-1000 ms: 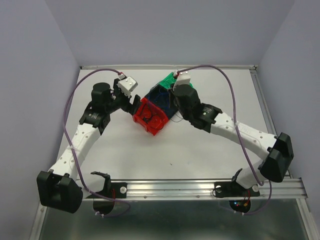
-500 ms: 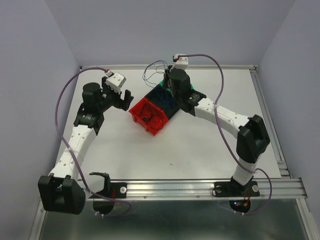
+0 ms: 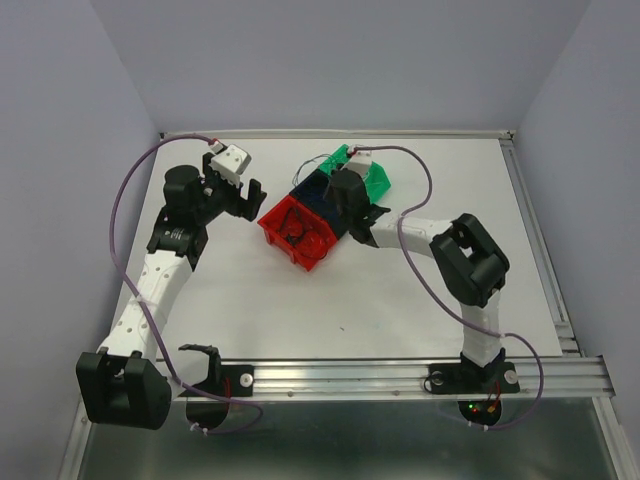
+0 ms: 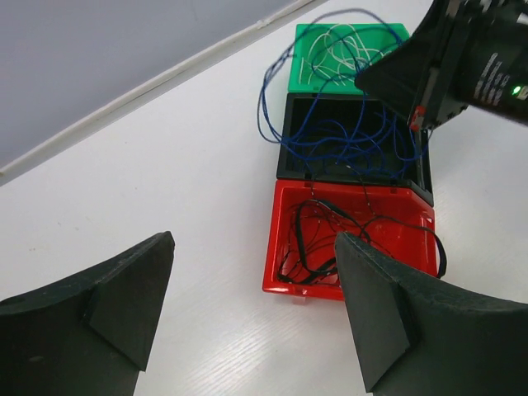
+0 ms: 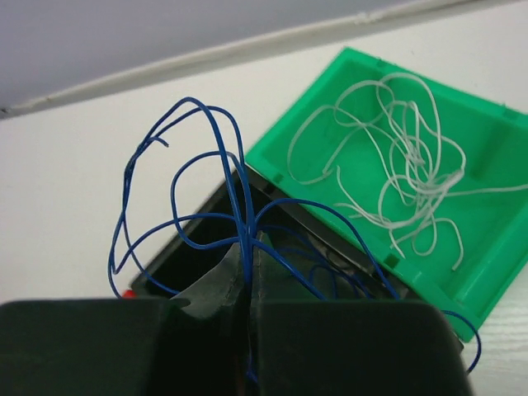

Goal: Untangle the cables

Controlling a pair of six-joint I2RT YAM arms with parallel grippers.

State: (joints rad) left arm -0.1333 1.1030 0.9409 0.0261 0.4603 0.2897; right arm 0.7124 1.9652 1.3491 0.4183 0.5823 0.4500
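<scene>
The left gripper (image 4: 254, 247) hung wide open and empty over the white table (image 4: 165, 165), just short of a red bin (image 4: 276, 239) holding tangled black wires (image 4: 299, 239). Touching it stood a black bin (image 4: 285, 140), above which the right gripper (image 5: 249, 252) was pinched tight on looping blue wires (image 5: 244, 219) trailing into that bin. Whitish wires (image 5: 408, 177) lay in the green bin (image 5: 495, 247), farthest right.

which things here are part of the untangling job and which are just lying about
Job: blue wire, white wire, black wire, green bin, black bin, red bin, right gripper shut on the blue wire, left gripper open.
Lying about: purple arm cables, metal rail.
</scene>
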